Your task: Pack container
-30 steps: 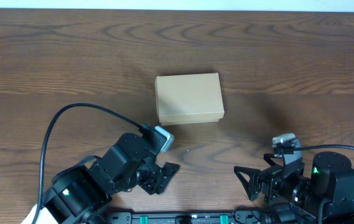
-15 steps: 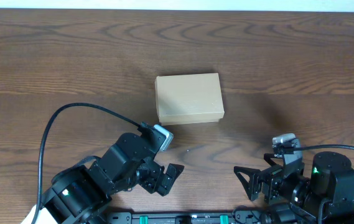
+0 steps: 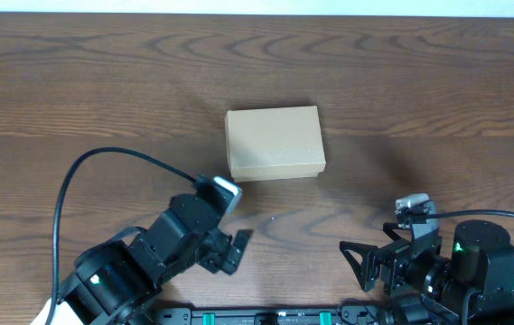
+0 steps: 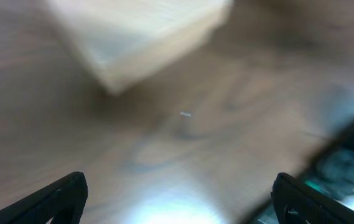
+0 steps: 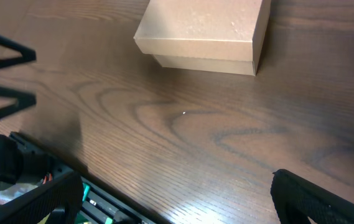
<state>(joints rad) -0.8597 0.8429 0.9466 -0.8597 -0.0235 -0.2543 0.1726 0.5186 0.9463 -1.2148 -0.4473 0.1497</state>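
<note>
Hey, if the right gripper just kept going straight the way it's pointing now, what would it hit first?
Probably the table itself, near a small white speck, since the open right gripper tilts downward. The container lies farther along that line, lid shut; depth is hard to judge.

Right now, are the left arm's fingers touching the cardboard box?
Apart. The overhead view shows a strip of bare table between the left fingers and the box.
</note>
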